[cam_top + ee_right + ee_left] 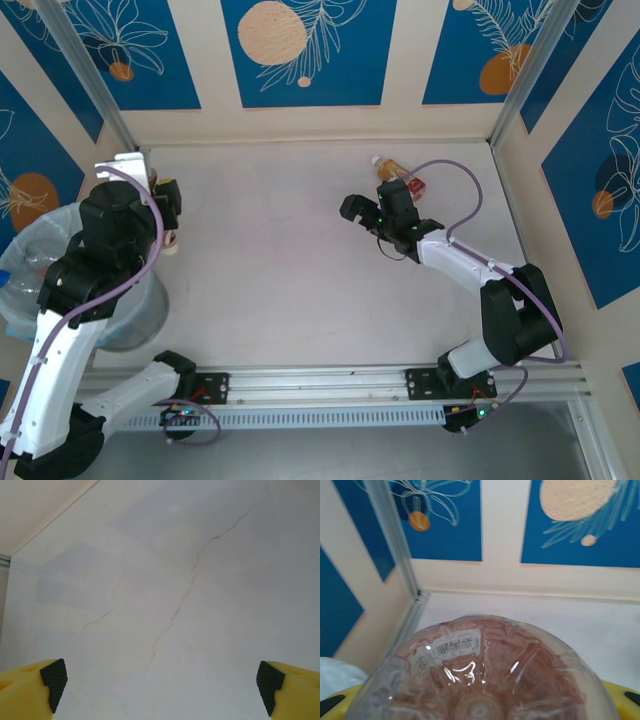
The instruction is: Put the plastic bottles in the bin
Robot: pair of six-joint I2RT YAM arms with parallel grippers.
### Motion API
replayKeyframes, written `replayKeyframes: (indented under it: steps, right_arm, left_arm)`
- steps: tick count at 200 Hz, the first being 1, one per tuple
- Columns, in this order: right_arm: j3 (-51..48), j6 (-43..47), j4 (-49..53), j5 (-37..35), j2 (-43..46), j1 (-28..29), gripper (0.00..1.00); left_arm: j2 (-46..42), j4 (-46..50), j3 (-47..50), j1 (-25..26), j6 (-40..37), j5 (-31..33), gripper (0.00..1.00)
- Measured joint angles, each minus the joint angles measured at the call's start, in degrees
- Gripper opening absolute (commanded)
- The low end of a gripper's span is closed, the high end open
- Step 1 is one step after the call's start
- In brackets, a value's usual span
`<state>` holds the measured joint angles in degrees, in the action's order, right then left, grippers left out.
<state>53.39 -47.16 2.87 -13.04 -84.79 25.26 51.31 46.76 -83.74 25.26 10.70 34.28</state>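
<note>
Held bottle (485,670): a clear plastic bottle with a reddish-amber tint. Its ribbed base faces the left wrist camera and carries a small printed sticker. It sits between the yellow fingers (625,697) of the left gripper (480,710), which is closed partway round the body and has firm hold of it. The bottle points down and towards the front.

Bin (125,325): it stands at the left edge of the table (280,290), lined with a translucent bag. The overhead view puts the left gripper at the bin's far right rim, raised above it. The bottle appears to be beside the opening rather than squarely over it, so release looks premature. In the inspector's judgement, the bottle should be carried further over the bag first. Clear shapes lie inside the bag, but they cannot be counted.

Second bottle (398,178): it lies on its side on the table near the back right, with a pale cap and a red label. It is untouched and so outstanding.

Right gripper (160,680): its jaws are spread wide with nothing between them. Its wrist camera shows bare, hairline-cracked tabletop between the black pads (54,677). From overhead it sits just on the near side of the second bottle, apparently staged for the next pick. It is not yet lined up on the bottle.
</note>
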Motion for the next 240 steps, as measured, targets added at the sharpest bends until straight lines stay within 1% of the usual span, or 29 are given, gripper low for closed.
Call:
replayKeyframes:
  steps: [10, 46, 67, 95, 110, 126, 139, 150, 167, 188, 202, 215, 228, 232, 240]
  right_arm:
    - [0.13, 0.0, 0.02, 0.09, -0.17, 0.0, 1.0]
    - [0.31, 0.04, 0.68, 0.2, -0.59, 0.0, 1.0]
    - [0.98, 0.13, 1.25, 0.5, -1.07, 0.0, 0.99]
    - [1.73, 0.22, 1.29, 1.46, -1.95, 0.0, 1.0]
    - [1.77, 0.22, 1.29, 1.9, -2.27, 0.0, 1.0]
    - [1.79, 0.26, 1.29, 2.34, -2.69, 0.0, 1.0]
    - [1.81, 0.26, 1.36, 2.75, -2.89, 0.0, 0.99]
    - [1.81, 0.26, 1.44, 2.97, -2.91, 0.0, 1.0]
    - [1.81, 0.26, 1.46, 3.19, -2.91, 0.0, 0.99]
    - [1.81, 0.26, 1.46, 3.5, -2.91, 0.0, 1.0]
    - [1.81, 0.26, 1.51, 3.65, -2.91, -0.07, 1.0]
    - [1.81, 0.28, 1.55, 3.65, -2.91, -0.17, 1.0]
    - [1.81, 0.46, 1.73, 3.65, -2.91, -0.22, 1.0]
    - [1.81, 0.48, 1.84, 3.65, -2.91, -0.22, 0.99]
    - [1.81, 0.55, 2.03, 3.65, -2.91, -0.28, 1.0]
  left_arm:
    - [-0.68, 0.09, -0.22, 0.0, -0.98, 3.32, 0.41]
    - [-3.48, -0.46, -0.26, -0.02, -6.84, 19.21, 0.41]
    - [-5.62, -2.75, 0.57, -0.35, -9.77, 26.43, 0.41]
    - [-9.84, -4.85, 4.87, -1.05, -9.7, 30.58, 0.39]
    - [-11.26, -5.22, 6.91, -1.31, -9.31, 31.56, 0.39]
    - [-10.69, -5.18, 7.3, -1.9, -8.09, 31.56, 0.39]
    - [-9.14, -5.05, 7.19, -3.54, -6.88, 30.69, 0.39]
    - [-6.95, -4.44, 6.75, -6.73, -5.68, 28.22, 0.39]
    - [-3.02, -3.89, 6.16, -15.72, -3.23, 21.62, 0.37]
    - [0.98, -3.1, 6.12, -27.67, 0.11, 11.28, 0.38]
    - [2.93, -2.08, 6.19, -33.4, 2.29, 4.7, 0.39]
    - [4.11, -1.31, 6.49, -37.2, 4.17, -0.57, 0.45]
    - [5.03, -0.37, 6.93, -39.93, 5.86, -4.57, 0.52]
    - [5.29, -0.09, 7.08, -40.81, 6.4, -5.68, 0.55]
    - [5.99, 0.63, 7.28, -42.49, 7.13, -7.65, 0.67]
